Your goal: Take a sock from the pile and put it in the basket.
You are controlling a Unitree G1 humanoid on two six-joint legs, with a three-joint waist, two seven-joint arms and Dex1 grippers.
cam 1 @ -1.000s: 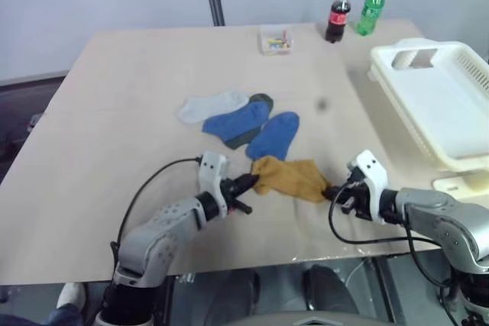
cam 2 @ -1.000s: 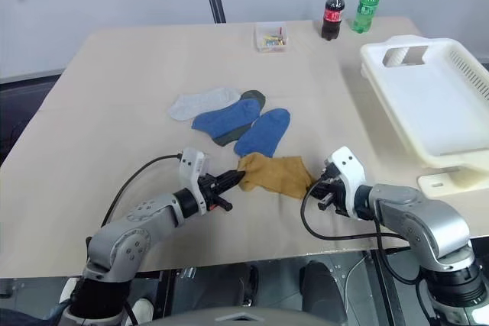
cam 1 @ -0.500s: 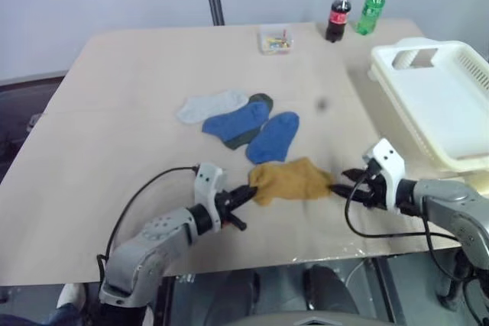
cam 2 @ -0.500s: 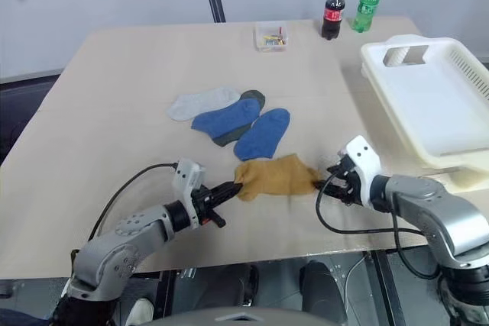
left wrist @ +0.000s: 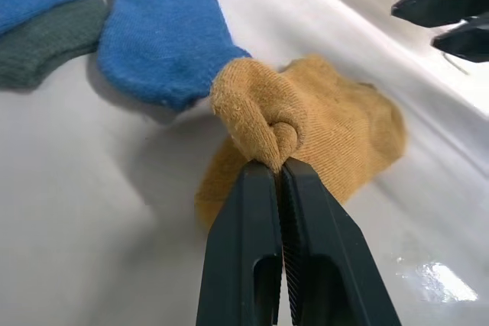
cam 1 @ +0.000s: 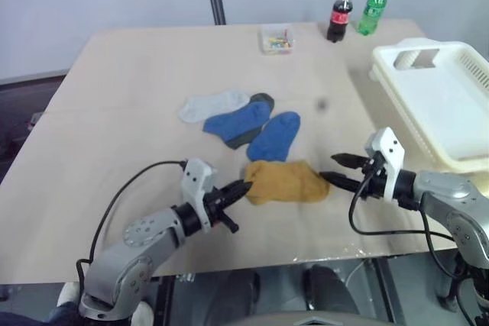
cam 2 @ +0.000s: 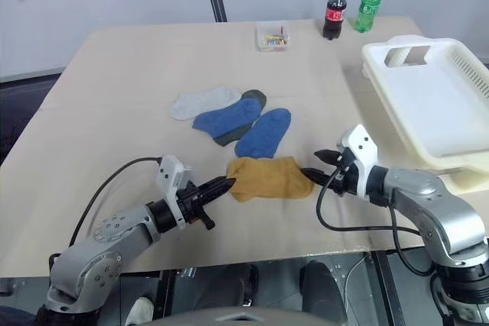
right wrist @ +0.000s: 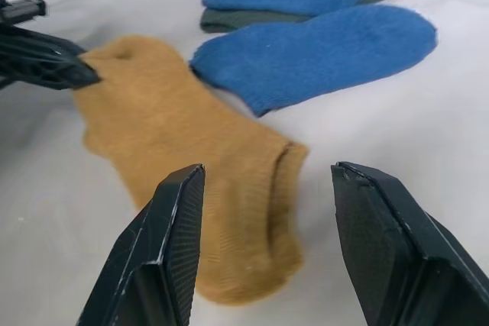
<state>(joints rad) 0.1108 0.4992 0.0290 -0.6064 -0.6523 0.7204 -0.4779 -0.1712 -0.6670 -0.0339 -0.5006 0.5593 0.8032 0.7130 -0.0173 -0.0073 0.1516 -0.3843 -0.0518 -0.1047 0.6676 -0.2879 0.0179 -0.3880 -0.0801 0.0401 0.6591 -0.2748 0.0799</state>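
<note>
The mustard-yellow sock lies on the table near the front edge, just in front of the pile of blue, pale grey and dark green socks. My left gripper is shut on the sock's left end, which bunches up at the fingertips. My right gripper hangs open just right of the sock's other end, its fingers apart above the cuff and holding nothing. The white basket stands at the table's right edge.
A cola bottle and a green bottle stand at the far edge, with a small clear box to their left. Bare tabletop lies between the sock and the basket.
My right gripper has opened, let go of the sock's right end and risen a little. My left gripper has stayed about where it was, still holding the sock's left end.
</note>
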